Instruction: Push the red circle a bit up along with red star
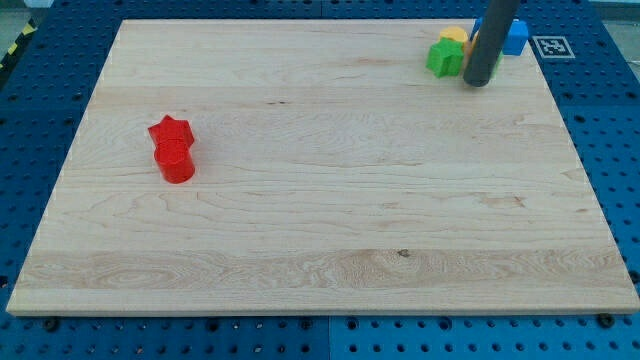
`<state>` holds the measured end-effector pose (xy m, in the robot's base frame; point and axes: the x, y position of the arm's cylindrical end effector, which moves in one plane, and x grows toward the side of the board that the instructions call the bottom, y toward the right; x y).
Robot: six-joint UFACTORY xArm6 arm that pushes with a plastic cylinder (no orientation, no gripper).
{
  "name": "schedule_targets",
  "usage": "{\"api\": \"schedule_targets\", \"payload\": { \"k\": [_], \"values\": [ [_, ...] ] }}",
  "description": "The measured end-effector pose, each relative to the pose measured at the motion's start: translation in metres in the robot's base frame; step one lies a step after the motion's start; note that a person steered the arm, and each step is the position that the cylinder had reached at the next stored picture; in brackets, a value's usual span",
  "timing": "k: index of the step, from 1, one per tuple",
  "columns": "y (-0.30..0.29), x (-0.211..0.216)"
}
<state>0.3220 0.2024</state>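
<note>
The red circle lies on the wooden board at the view's left. The red star sits just above it and touches it. My tip is at the view's top right, far from both red blocks. It stands just right of a green block, with a yellow block and a blue block close behind the rod.
The wooden board lies on a blue pegboard table. A black-and-white marker tag sits off the board's top right corner.
</note>
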Motion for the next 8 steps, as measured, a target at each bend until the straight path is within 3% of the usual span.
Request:
{"api": "schedule_targets", "payload": {
  "k": [1,4,5,8],
  "values": [
    [-0.033,0.027],
    [-0.243,0.230],
    [-0.344,0.240],
    [-0.381,0.187]
  ]
}}
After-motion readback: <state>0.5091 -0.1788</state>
